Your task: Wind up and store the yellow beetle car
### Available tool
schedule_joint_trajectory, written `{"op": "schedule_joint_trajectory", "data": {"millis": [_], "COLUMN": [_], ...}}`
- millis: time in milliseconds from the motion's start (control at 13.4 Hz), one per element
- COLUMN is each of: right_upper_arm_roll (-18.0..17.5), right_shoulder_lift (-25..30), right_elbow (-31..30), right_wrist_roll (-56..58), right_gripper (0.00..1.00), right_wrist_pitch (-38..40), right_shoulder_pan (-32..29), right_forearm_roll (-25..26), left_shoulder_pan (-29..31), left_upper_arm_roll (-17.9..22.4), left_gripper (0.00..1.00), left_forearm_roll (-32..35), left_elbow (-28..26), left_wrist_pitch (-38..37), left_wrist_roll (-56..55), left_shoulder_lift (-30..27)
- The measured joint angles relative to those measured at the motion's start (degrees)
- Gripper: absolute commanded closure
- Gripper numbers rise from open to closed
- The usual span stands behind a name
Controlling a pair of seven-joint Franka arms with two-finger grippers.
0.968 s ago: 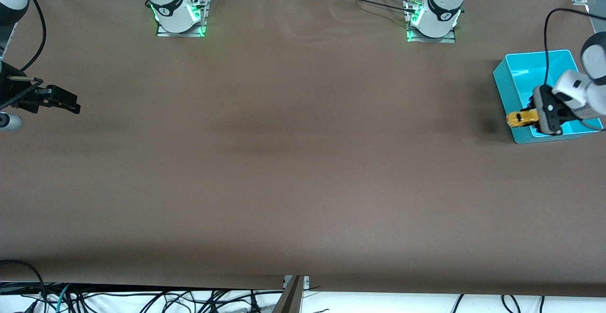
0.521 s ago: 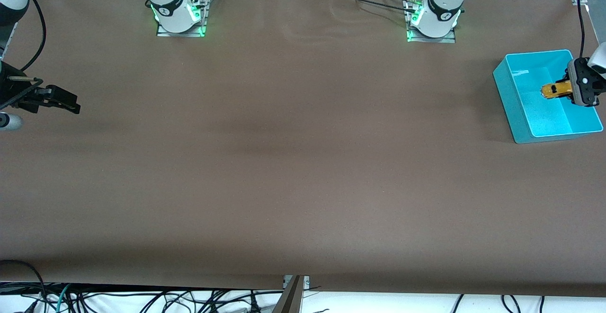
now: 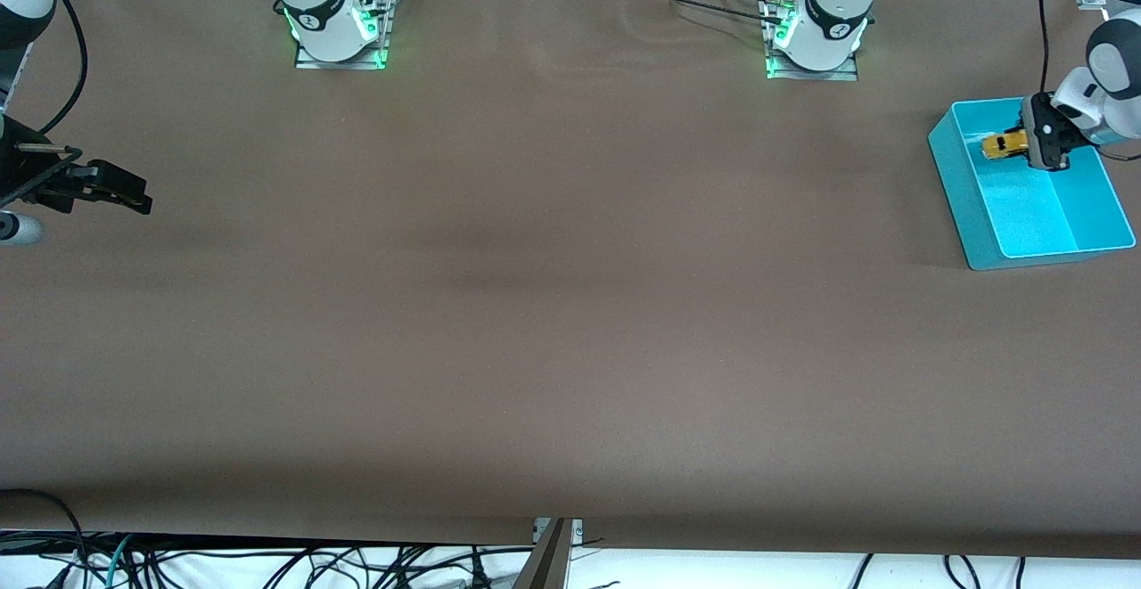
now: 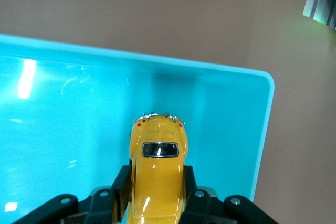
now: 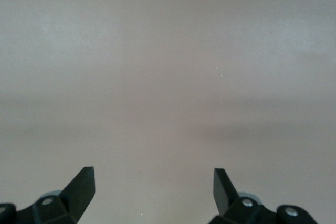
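Observation:
The yellow beetle car (image 3: 1000, 145) hangs over the part of the turquoise bin (image 3: 958, 188) that lies toward the arm bases. My left gripper (image 3: 1023, 143) is shut on it. In the left wrist view the yellow beetle car (image 4: 157, 166) sits between the black fingers (image 4: 122, 184), its dark window facing up, with the bin (image 4: 231, 119) floor and a rounded corner beneath it. My right gripper (image 3: 134, 197) waits at the right arm's end of the table. It is open, and the right wrist view shows its fingertips (image 5: 84, 182) wide apart over bare brown table (image 5: 168, 77).
The bin stands at the left arm's end of the brown table (image 3: 570, 304). The two arm bases (image 3: 339, 28) (image 3: 816, 36) sit along the edge farthest from the front camera. Cables (image 3: 357, 567) and a metal bracket (image 3: 553, 553) lie by the nearest edge.
My left gripper has carried the car from over the bin's nearer wall to over its part toward the bases. The right arm has not moved.

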State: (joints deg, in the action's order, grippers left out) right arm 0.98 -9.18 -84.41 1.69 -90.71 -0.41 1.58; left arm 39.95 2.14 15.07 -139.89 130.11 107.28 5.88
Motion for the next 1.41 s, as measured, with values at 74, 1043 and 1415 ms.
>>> {"op": "schedule_joint_trajectory", "data": {"millis": [74, 1043, 1415], "right_upper_arm_roll": [-0.01, -0.02, -0.02], "right_shoulder_lift": [0.00, 0.00, 0.00], "right_elbow": [0.00, 0.00, 0.00], "right_wrist_roll": [0.00, 0.00, 0.00], "right_gripper": [0.00, 0.00, 0.00], "right_wrist_pitch": [0.00, 0.00, -0.01], "right_shoulder_pan": [0.02, 0.02, 0.02], "right_forearm_roll": [0.00, -0.01, -0.02], "left_shoulder_pan": [0.78, 1.67, -2.97], "left_upper_arm_roll": [0.49, 0.56, -4.49], "left_gripper": [1.00, 0.00, 0.01], "left_forearm_roll": [0.86, 2.74, -2.38], "left_elbow": [-1.29, 2.64, 13.58], "left_wrist_pitch": [1.92, 1.11, -5.90], "left_wrist_roll": [0.41, 0.94, 0.65], "left_shoulder_lift": [1.01, 1.60, -4.41]}}
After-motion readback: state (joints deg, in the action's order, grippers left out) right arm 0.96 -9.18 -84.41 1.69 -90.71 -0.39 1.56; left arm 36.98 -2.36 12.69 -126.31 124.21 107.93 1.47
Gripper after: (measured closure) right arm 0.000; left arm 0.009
